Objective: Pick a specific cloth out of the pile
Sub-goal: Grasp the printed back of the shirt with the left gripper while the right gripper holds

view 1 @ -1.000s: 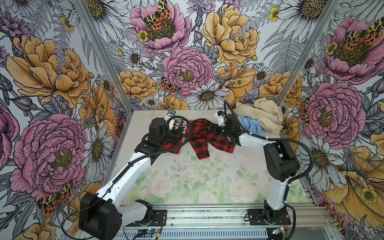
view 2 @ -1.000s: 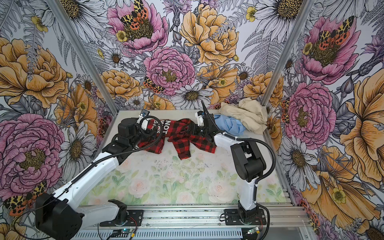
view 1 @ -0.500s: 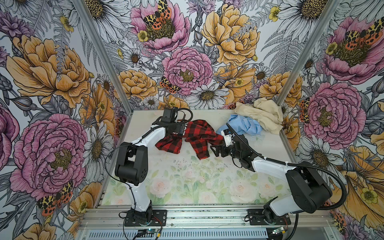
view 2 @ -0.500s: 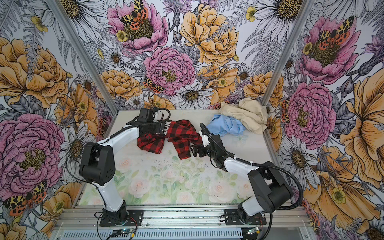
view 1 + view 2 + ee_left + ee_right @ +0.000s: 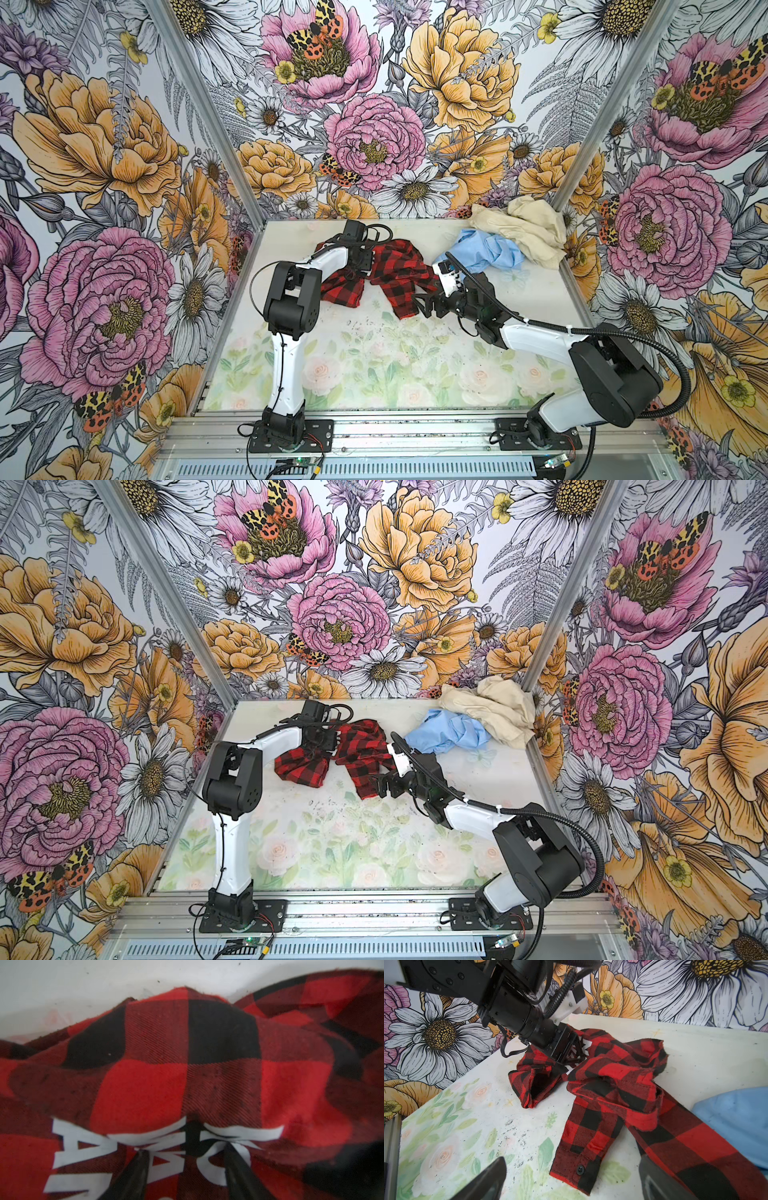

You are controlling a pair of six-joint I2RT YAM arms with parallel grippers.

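The left claw shows only 2 blurred dark fingers in its wrist view, and in both top views its tips are hidden behind its own wrist. Its jaws are drawn in, clamped on a puckered fold of the cloth at white lettering too creased to read. The right claw is spread wide and empty beside a sleeve cuff. The cloth lies on the table toward its far side. Its long axis runs left to right, 1 sleeve points frontward, and it is just beside the light blue cloth of the pile.
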